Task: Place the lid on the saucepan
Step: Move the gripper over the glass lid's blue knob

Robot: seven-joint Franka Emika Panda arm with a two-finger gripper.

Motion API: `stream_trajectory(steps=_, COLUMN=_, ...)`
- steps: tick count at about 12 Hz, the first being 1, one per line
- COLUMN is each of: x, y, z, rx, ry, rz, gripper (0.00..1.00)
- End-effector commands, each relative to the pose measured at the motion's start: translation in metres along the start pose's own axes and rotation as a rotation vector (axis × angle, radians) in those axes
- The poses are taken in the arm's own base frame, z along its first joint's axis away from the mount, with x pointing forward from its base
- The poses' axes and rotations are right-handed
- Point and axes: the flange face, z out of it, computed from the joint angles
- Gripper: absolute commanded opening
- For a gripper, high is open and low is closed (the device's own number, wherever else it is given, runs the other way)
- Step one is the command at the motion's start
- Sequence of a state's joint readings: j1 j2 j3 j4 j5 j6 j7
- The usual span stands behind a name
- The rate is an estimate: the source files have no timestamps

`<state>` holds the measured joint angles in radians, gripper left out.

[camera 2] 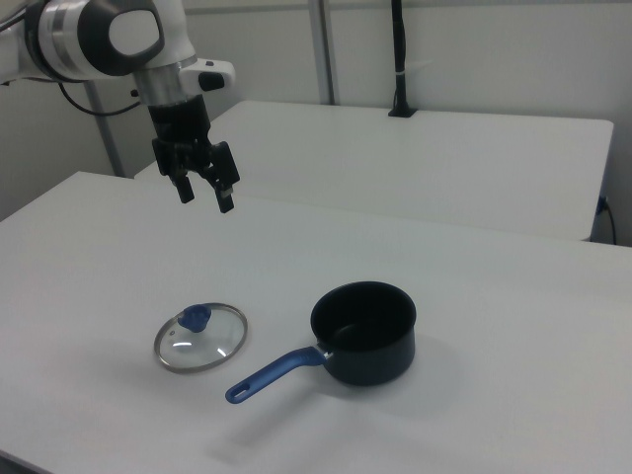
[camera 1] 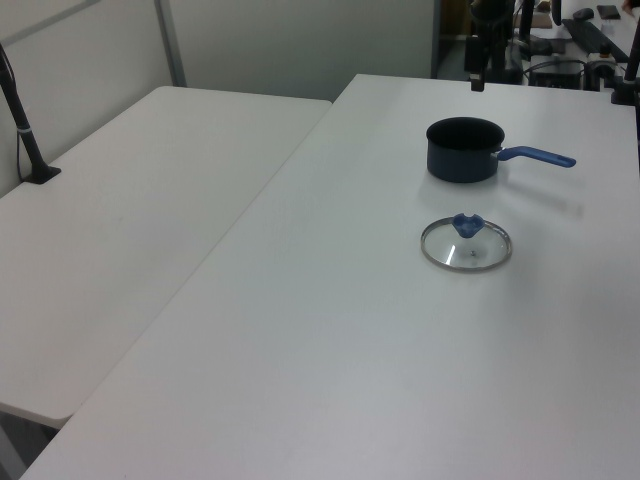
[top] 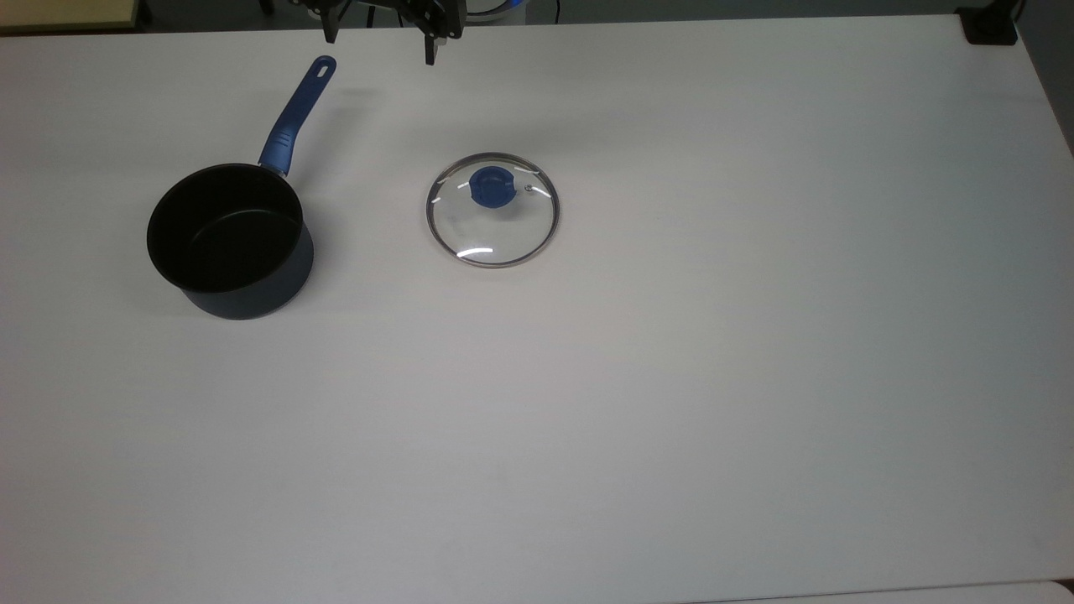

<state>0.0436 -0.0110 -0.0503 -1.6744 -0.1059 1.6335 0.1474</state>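
Claw (camera 2: pixel 204 198) spread wide and empty, raised above the surface (top: pixel 671 377). Glass lid (top: pixel 492 210) lies flat, apart from the saucepan (top: pixel 231 239). Best practice: descend centred over the blue knob (top: pixel 492 186), pinch it, lift level.

White table (top: pixel 638 436) across most of the top view. Second white table (camera 1: pixel 130 240) butted alongside at left of the left view, black post (camera 1: pixel 22 120) clamped at its far edge. Pale partition walls (camera 2: pixel 474 54) behind, with grey metal uprights (camera 2: pixel 322 49). Even, soft overhead light.
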Motion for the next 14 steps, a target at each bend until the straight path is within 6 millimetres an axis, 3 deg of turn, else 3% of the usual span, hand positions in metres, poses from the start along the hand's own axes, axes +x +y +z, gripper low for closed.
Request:
stream_trajectory(steps=1, x=-0.002, y=-0.002, z=-0.007, rx=-0.008, ry=0.007, rz=-0.004, gripper=1.00)
stream_trajectory(steps=3, x=-0.004, y=-0.007, z=-0.001, rx=-0.007, ry=-0.004, rz=-0.015, gripper=1.00)
stream_trajectory(steps=7, x=-0.002, y=-0.028, z=0.033, rx=-0.007, ry=-0.024, rz=-0.115, gripper=1.00)
stream_trajectory(steps=14, x=-0.014, y=-0.058, z=0.122, rx=0.001, ry=-0.051, rz=-0.363, gripper=1.00)
